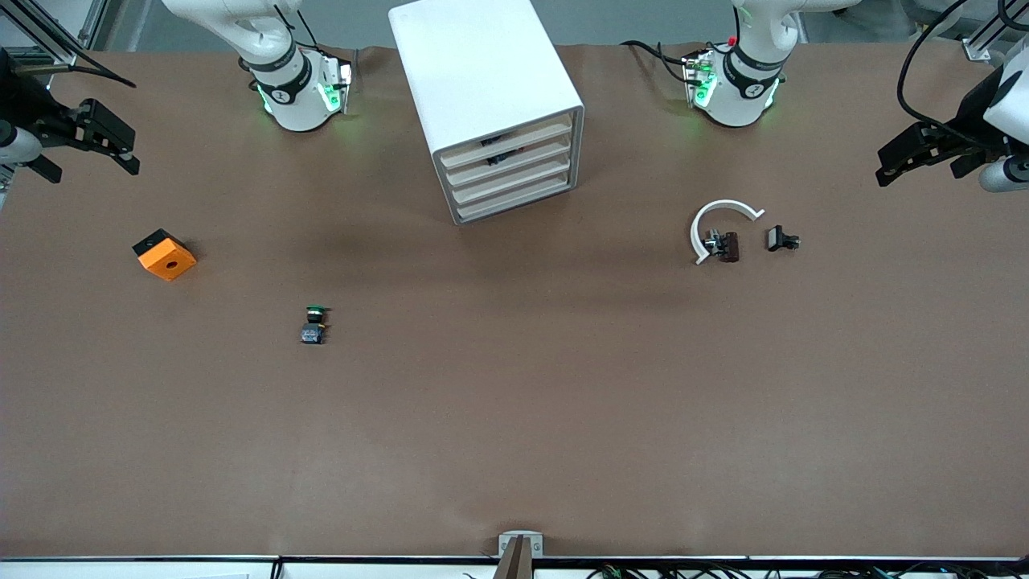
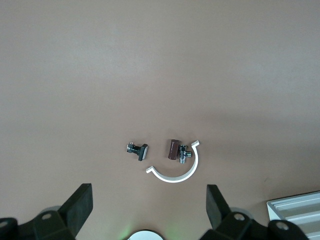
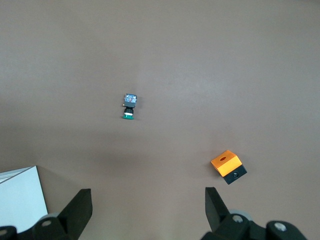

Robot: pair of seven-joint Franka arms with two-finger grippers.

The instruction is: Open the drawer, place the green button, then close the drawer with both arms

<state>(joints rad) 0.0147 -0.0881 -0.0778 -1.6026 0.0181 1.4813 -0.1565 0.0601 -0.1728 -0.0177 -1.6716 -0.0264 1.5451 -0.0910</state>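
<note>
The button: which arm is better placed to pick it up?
The right arm, probably. The button lies toward its end of the table, near the orange block. The right gripper waits there, jaws open; the left gripper waits at the left arm's end.

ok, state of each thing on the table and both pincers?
drawer cabinet: all four drawers shut
button: lying on its side, untouched
orange block: tilted, hole up
white half-ring: flat, brown clip inside it
black clip: beside the ring
left pincer: open, waiting
right pincer: open, waiting
</note>
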